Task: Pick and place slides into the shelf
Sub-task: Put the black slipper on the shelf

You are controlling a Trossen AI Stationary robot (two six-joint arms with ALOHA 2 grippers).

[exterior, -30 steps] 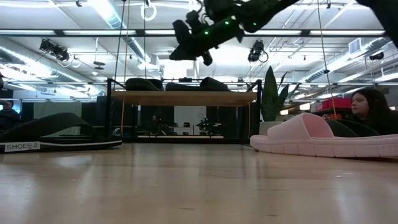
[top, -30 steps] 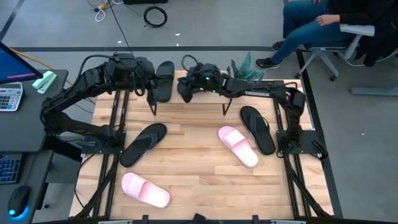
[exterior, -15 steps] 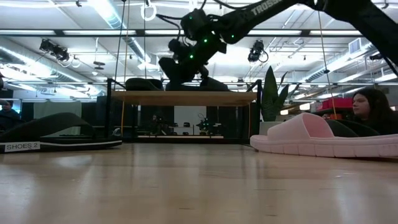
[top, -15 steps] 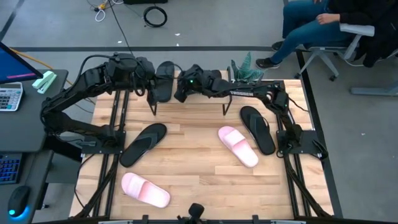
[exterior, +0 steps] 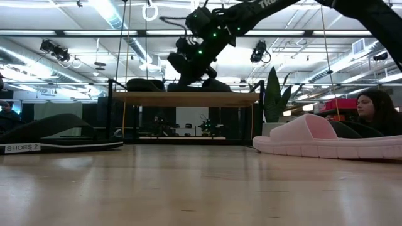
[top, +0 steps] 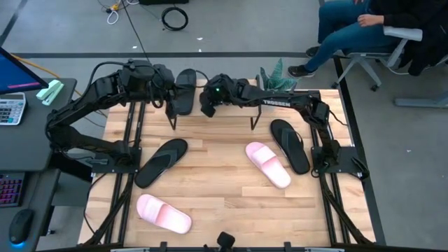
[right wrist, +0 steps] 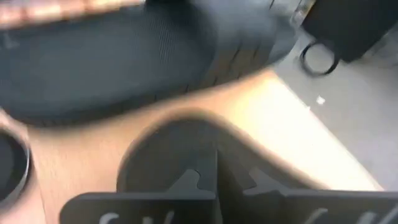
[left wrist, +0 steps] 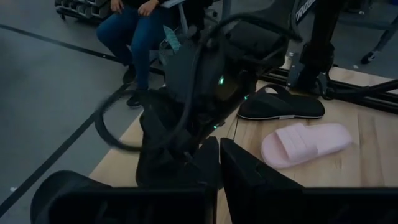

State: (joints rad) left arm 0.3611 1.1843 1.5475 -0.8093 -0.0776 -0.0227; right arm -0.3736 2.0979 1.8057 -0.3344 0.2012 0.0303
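The shelf [exterior: 151, 98] stands at the table's far edge. One black wide-strap slide [top: 185, 87] lies on its plank top, and a second black slide [exterior: 217, 85] sits to its right, hidden under the right arm in the high view. My right gripper [top: 208, 101] is shut, fingers pointing down, low over the plank [right wrist: 267, 124] between the two slides. My left gripper [top: 168, 89] is shut, well above the first slide. Two thong flip-flops [top: 162, 162] [top: 290, 145] and two pink slides [top: 268, 164] [top: 163, 213] rest sole-down on the table. My right gripper [exterior: 185, 78] is shut just above the shelf top, next to the second black slide. I cannot tell whether it touches that slide or the plank. My left gripper [left wrist: 217, 174] is shut well above the first black slide, not touching it.
A potted plant [top: 276, 75] stands behind the shelf's right end. A person [top: 350, 28] sits beyond the far right corner. A calculator and screen lie off the table's left side. Bare wood shows in the table's middle [top: 217, 168] between the scattered slides.
My right gripper has come down from well above the shelf to just over its top. Its fingers have tipped more steeply downward. Both black slides on the shelf have stayed where they were.
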